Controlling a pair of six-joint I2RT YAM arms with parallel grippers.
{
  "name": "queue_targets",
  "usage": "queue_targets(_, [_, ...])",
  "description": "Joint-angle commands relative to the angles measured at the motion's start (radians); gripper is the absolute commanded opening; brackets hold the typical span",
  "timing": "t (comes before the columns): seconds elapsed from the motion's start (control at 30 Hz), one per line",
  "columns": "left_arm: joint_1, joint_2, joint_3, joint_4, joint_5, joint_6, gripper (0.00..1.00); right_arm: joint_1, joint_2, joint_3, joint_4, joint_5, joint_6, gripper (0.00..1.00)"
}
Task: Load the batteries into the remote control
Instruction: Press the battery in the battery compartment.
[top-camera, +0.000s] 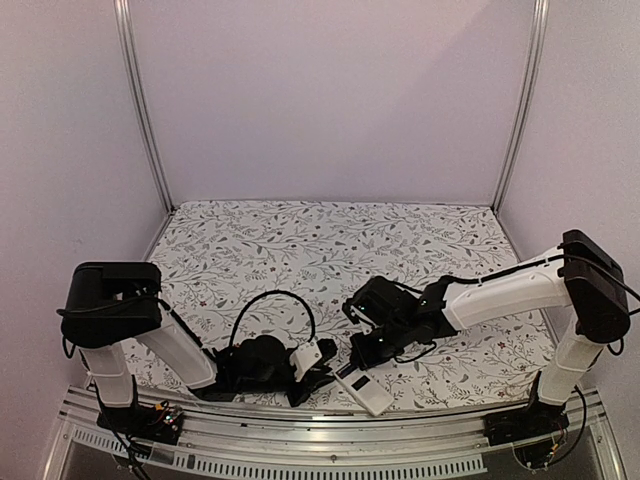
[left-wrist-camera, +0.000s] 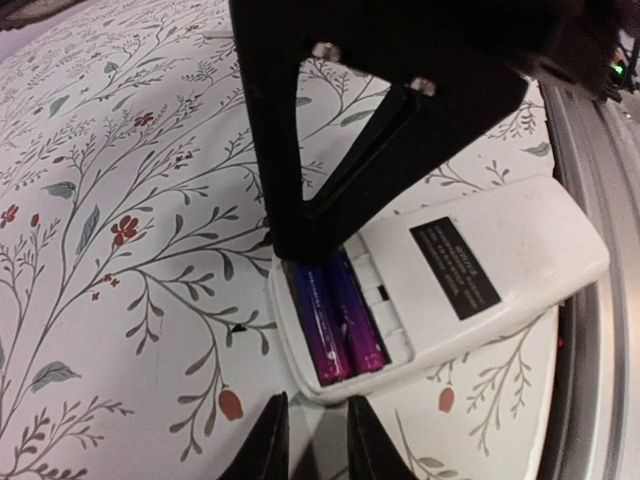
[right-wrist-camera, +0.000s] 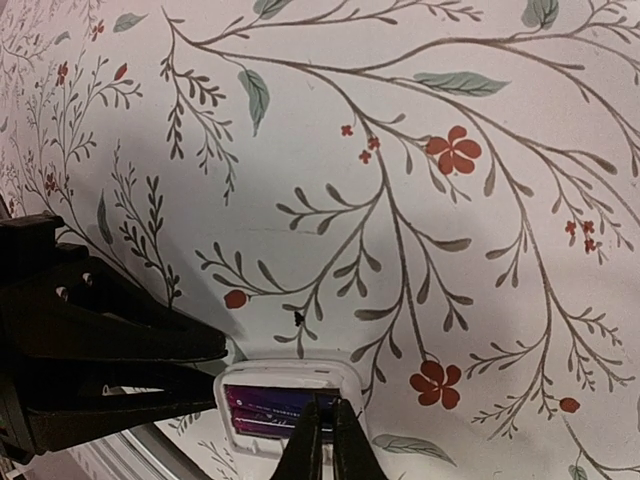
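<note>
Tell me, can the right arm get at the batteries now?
Probably yes: the right gripper is right at the batteries in the remote control's open slot, with nothing covering them.

We had white arm links (top-camera: 505, 290), black joint housings (top-camera: 110, 300), looping black cables (top-camera: 270, 297) and slim black tapered fingers (left-wrist-camera: 268, 440).

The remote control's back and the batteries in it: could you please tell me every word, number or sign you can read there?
On the remote control, the black label on its white back: rows of white print, too small and blurred to read.
On the batteries lying in the slot: purple-blue wrappers, no legible text.
No other writing shows in any view.
</note>
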Motion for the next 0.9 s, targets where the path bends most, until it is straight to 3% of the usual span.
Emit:
queue_targets(0.0, [0.010, 0.008, 0.001, -0.038, -0.006, -0.005, 0.20, 0.029, 0.043, -0.030, 0.037, -0.047, 0.022, 0.04])
queue_targets(0.6, [0.009, 0.011, 0.002, -0.044, -0.010, 0.000, 0.20, 0.060, 0.047, -0.084, -0.009, -0.074, 0.037, 0.02])
queue_targets(0.87, [0.009, 0.010, 0.002, -0.047, -0.012, -0.001, 0.20, 0.105, 0.104, -0.037, -0.116, 0.007, 0.006, 0.00])
